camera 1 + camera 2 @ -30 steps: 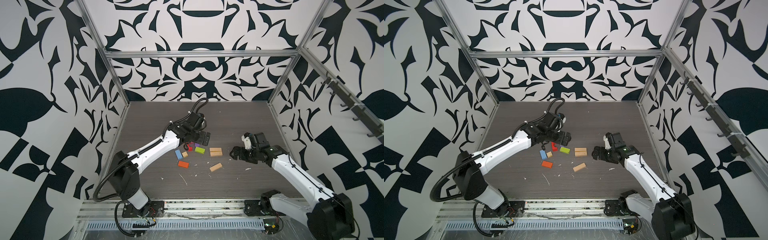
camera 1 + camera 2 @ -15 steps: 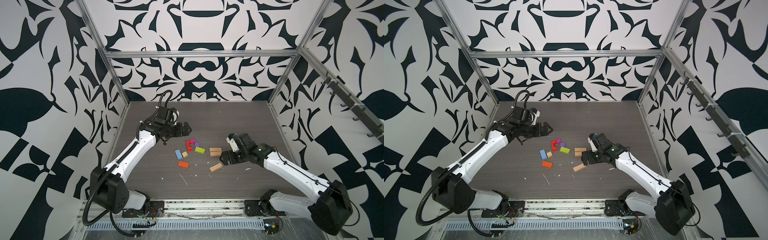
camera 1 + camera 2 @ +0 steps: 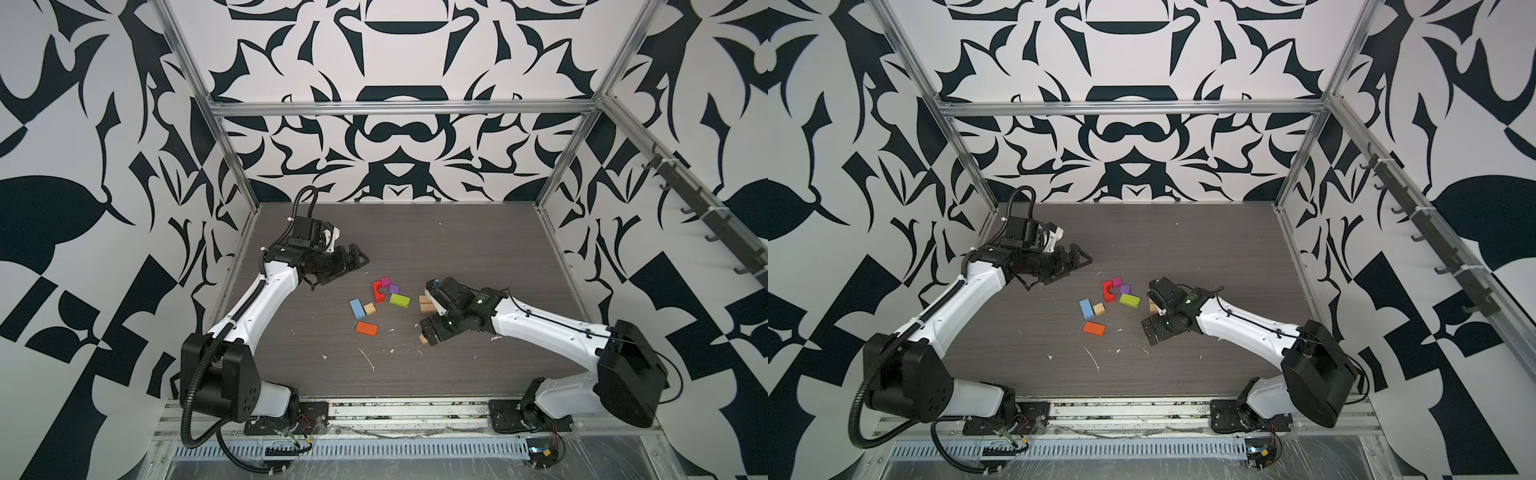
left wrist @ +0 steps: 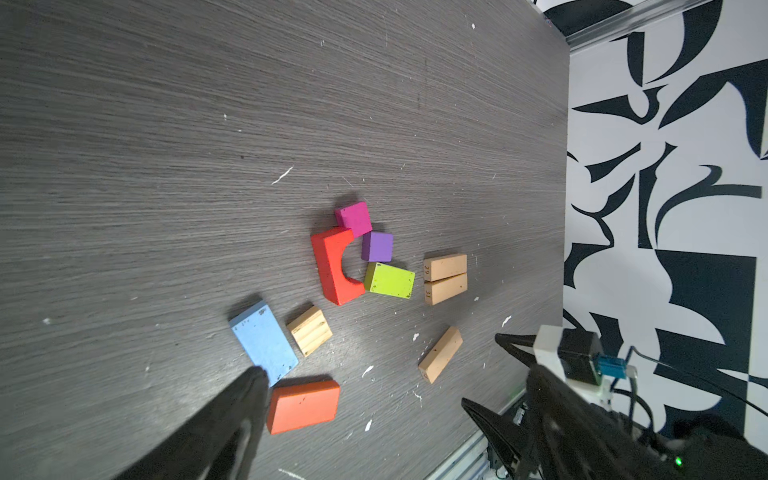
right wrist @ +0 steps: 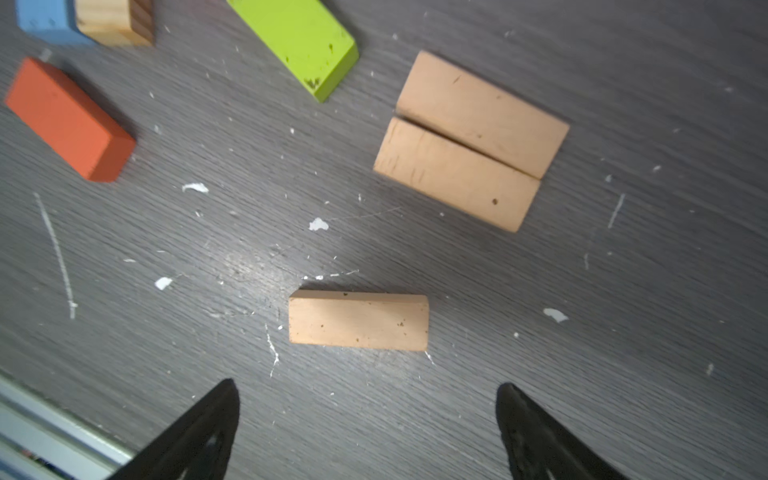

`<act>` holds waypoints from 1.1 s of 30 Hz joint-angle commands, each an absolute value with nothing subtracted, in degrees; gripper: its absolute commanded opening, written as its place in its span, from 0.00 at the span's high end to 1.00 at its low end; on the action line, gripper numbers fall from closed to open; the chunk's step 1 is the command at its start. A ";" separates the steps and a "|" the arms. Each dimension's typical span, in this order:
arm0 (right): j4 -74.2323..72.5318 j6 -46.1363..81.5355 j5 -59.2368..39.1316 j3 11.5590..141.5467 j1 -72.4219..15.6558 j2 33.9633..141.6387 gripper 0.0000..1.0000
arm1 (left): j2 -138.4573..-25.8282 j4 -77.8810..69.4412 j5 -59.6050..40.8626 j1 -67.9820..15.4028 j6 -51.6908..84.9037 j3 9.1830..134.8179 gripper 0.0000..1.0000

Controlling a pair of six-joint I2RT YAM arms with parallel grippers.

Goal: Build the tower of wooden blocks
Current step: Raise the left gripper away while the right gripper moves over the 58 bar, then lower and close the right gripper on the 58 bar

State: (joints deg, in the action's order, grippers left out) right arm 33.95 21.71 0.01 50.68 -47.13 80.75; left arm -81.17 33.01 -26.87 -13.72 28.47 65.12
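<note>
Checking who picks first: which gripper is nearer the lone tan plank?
Right. The right gripper hangs open just over the lone tan plank; the left gripper, also open, is away on the far side of the coloured blocks.

Both top views look down from high in front over the whole worktop (image 3: 457, 249); the left wrist view slants across the blocks (image 4: 328, 266) from farther off; the right wrist view faces down close, sharing the tan planks (image 5: 482, 112).
</note>
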 commanded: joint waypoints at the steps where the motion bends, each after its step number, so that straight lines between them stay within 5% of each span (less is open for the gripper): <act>1: 33.39 21.97 3.04 53.93 -48.58 82.10 0.01 | -82.43 31.20 -31.07 -12.66 27.77 63.98 0.00; 33: 31.90 26.93 6.49 55.64 -51.70 94.88 0.03 | -83.16 30.15 -31.04 -12.66 27.86 63.66 0.00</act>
State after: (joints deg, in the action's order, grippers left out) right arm 31.94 24.93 4.86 53.84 -51.44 95.22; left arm -82.65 30.61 -29.85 -12.82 28.47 64.31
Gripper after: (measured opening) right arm 0.975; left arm 0.999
